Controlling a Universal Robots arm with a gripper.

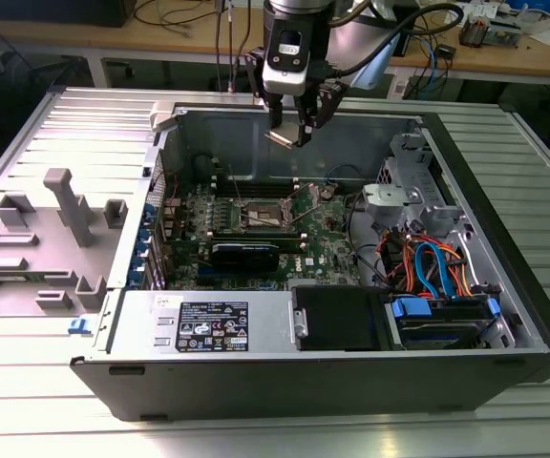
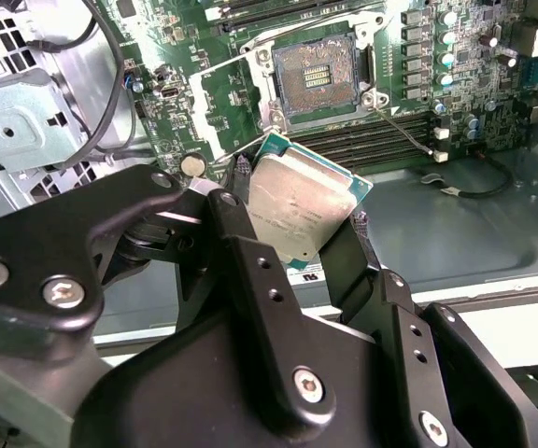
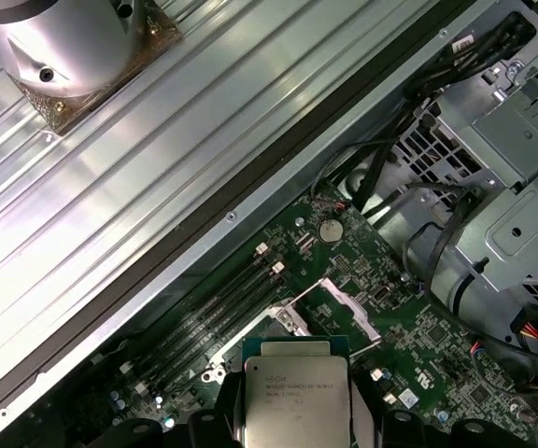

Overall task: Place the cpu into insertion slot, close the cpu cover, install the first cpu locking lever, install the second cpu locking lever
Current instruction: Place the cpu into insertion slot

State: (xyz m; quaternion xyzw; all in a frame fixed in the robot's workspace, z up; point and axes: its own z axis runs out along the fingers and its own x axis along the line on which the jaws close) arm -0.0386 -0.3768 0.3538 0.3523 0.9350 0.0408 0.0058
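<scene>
My gripper [image 1: 292, 132] hangs above the open computer case and is shut on the cpu [image 1: 284, 136], a flat square chip with a dull silver top. In the second wrist view the cpu [image 2: 297, 198] [image 3: 295, 397] sits tilted between the black fingers [image 2: 236, 233]. The insertion slot [image 2: 316, 77] is a dark square socket on the green board, below and ahead of the chip, with nothing in it. The cpu cover [image 3: 348, 301], a thin silver frame, stands swung open beside the slot [image 1: 264, 214].
Long black memory slots [image 2: 390, 135] run beside the socket. A metal drive cage [image 1: 404, 196] and coloured cables [image 1: 428, 267] fill the case on the exterior view's right. The power supply [image 1: 208, 324] lies along the front. A grey moulded fixture [image 1: 51, 239] rests on the table at the left.
</scene>
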